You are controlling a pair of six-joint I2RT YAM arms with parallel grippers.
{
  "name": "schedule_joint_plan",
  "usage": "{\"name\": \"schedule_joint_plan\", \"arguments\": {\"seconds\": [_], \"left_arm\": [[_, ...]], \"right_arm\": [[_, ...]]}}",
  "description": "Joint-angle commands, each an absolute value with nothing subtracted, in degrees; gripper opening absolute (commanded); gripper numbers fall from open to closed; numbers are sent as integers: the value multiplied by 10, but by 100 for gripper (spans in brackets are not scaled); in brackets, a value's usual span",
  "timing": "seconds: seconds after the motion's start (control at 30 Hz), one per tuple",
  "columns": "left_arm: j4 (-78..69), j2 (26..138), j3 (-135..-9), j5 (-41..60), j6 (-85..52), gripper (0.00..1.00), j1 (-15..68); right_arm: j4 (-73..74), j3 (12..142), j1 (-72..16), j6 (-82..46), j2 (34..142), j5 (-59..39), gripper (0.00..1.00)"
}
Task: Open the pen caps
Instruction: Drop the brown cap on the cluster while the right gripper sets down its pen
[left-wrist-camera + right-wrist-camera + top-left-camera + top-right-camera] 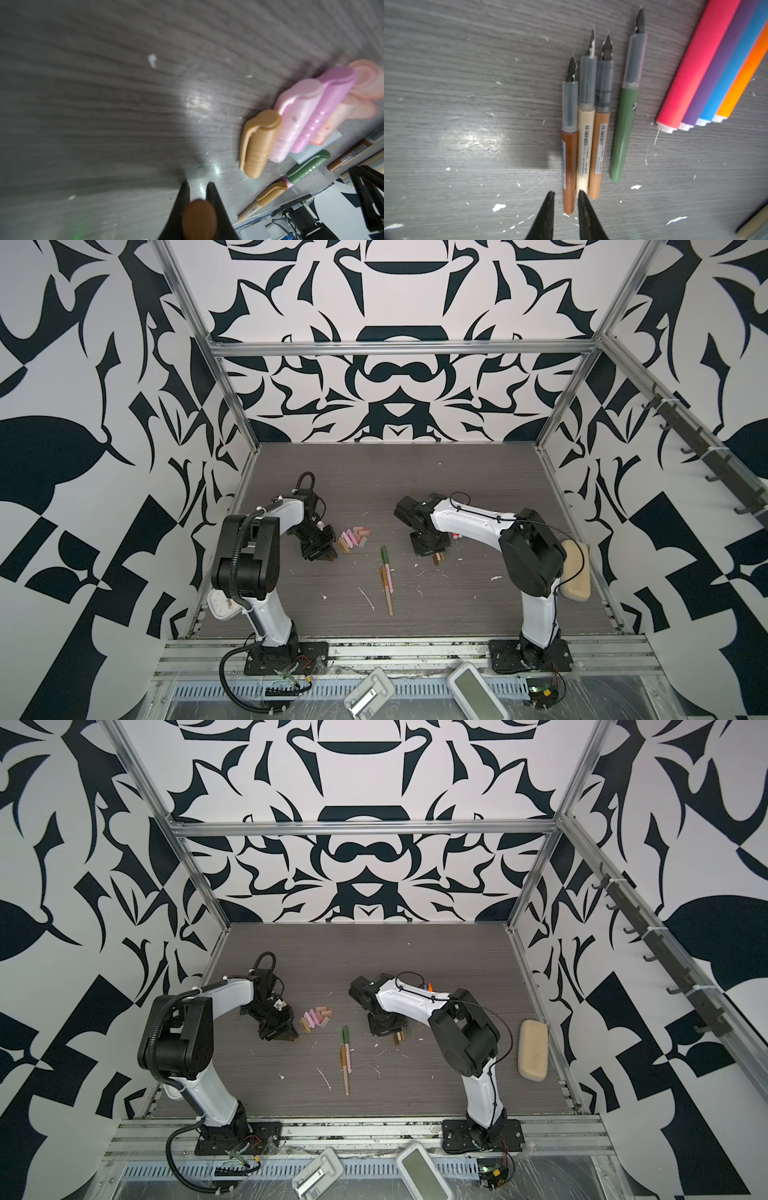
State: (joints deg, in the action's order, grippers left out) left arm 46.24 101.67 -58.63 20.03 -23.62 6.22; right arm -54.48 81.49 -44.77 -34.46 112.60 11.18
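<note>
Between the fingers of my left gripper (198,185) sits a brown pen cap (199,218), gripped shut. This gripper (328,558) hovers beside a pile of pen caps (353,538), where a tan cap (259,143) lies against pink ones (299,116). My right gripper (565,193) is open, its tips straddling the end of an uncapped brown pen (569,162) that lies on the table. Cream (584,149), tan (599,153) and green (625,133) uncapped pens lie beside it. In mid-table, a green-capped pen (384,558) and a tan-capped pen (387,593) still wear their caps.
Bright red, purple, blue and orange pens (708,68) lie together past the uncapped row. A beige pouch (532,1050) rests by the right wall. Two white devices (478,695) (365,695) lie on the front rail. White flecks dot the grey tabletop (415,481).
</note>
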Motion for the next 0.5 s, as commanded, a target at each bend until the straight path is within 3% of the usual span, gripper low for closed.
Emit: {"name": "schedule_joint_plan", "arguments": {"seconds": [0.0, 0.2, 0.47], "left_arm": [[469, 1027, -588, 206, -233, 0, 61], [450, 1032, -594, 215, -243, 1, 61], [440, 1040, -605, 238, -258, 13, 61]], "right_arm": [[-564, 829, -452, -348, 1102, 116, 23], [-568, 833, -454, -353, 1070, 92, 22], [-567, 833, -468, -358, 1046, 81, 22]]}}
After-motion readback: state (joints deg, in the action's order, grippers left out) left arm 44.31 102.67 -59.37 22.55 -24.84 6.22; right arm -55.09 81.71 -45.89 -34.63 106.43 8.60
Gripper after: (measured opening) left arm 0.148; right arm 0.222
